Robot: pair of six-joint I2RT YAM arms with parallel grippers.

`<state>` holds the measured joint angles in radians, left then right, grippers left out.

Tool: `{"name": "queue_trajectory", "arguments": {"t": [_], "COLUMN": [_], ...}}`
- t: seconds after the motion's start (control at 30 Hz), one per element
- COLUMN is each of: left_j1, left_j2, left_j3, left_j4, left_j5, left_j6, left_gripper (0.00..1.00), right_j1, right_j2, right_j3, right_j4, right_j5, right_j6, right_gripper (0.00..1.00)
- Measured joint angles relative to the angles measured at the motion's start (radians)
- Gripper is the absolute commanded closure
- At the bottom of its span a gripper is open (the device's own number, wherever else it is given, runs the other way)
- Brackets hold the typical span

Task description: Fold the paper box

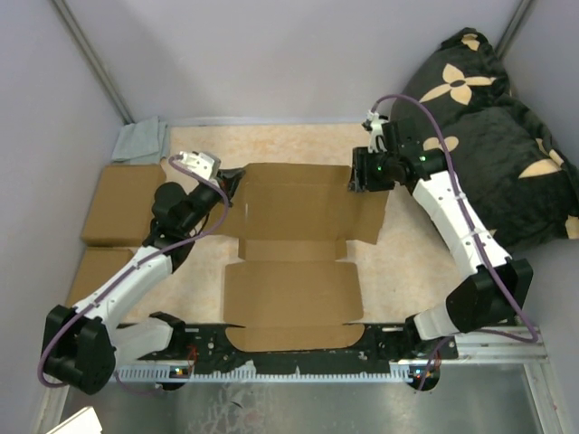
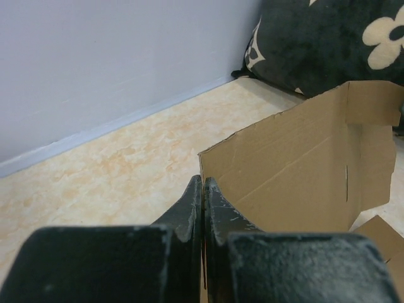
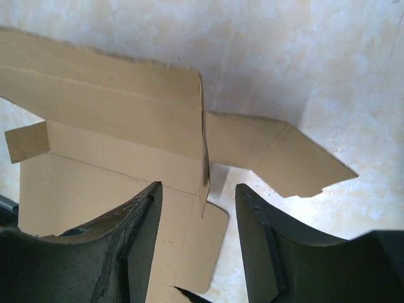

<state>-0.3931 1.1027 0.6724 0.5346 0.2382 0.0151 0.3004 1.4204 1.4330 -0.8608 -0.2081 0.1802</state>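
The paper box (image 1: 289, 280) is a brown cardboard blank lying mostly flat between the arms, with its far panel (image 2: 297, 177) lifted upright. My left gripper (image 1: 231, 179) is at that panel's left end, and its fingers (image 2: 189, 208) are shut on the thin cardboard edge. My right gripper (image 1: 360, 181) is at the panel's right end. In the right wrist view it (image 3: 199, 208) stands open, with the panel's upright end edge (image 3: 203, 145) between the fingers and touching neither. A side flap (image 3: 278, 158) sticks out off the table beyond.
Two ready-made cardboard boxes (image 1: 122, 203) (image 1: 95, 271) sit along the left wall, with a grey cloth (image 1: 140, 140) behind them. A black flower-patterned pillow (image 1: 488, 117) fills the back right corner. Walls close in at the back and left.
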Motion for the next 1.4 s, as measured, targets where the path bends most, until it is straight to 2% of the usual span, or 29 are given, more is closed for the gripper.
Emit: {"name": "queue_trajectory", "arguments": {"t": [0.27,0.33,0.4,0.5,0.6,0.63,0.73,0.8,0.87,1.1,1.4], "left_j1": [-0.009,-0.012,-0.017,-0.022,-0.024,-0.024,-0.026,-0.027,-0.027,-0.028,-0.028], "left_j2": [-0.082,-0.094,-0.098,-0.101,-0.104,-0.104,-0.104,-0.104,-0.105,-0.167,-0.213], "left_j3": [-0.136,-0.165,-0.176,-0.178,-0.178,-0.178,-0.178,-0.175,-0.165,-0.09,0.04], "left_j4": [0.153,0.19,0.213,0.235,0.248,0.249,0.247,0.235,0.209,0.056,-0.159], "left_j5": [0.074,0.09,0.1,0.111,0.114,0.113,0.09,0.077,0.064,-0.001,-0.033], "left_j6": [0.105,0.123,0.14,0.152,0.161,0.162,0.16,0.148,0.132,0.05,-0.02], "left_gripper": [1.0,1.0,1.0,1.0,0.96,0.93,0.73,0.63,0.57,0.51,0.5], "right_j1": [0.0,0.0,0.001,0.008,0.025,0.033,0.051,0.061,0.079,0.121,0.152], "right_j2": [0.071,0.086,0.1,0.124,0.134,0.135,0.135,0.133,0.125,0.047,-0.162], "right_j3": [0.108,0.119,0.121,0.121,0.121,0.121,0.119,0.104,0.072,-0.077,-0.365], "right_j4": [-0.032,-0.04,-0.045,-0.057,-0.072,-0.076,-0.078,-0.063,-0.042,0.071,0.419], "right_j5": [0.025,0.023,0.017,0.008,0.004,0.007,0.034,0.048,0.069,0.164,0.27], "right_j6": [-0.029,-0.033,-0.039,-0.048,-0.055,-0.053,-0.049,-0.043,-0.032,0.026,0.047], "right_gripper": [0.5,0.54,0.61,0.85,1.0,1.0,1.0,1.0,1.0,1.0,1.0]}}
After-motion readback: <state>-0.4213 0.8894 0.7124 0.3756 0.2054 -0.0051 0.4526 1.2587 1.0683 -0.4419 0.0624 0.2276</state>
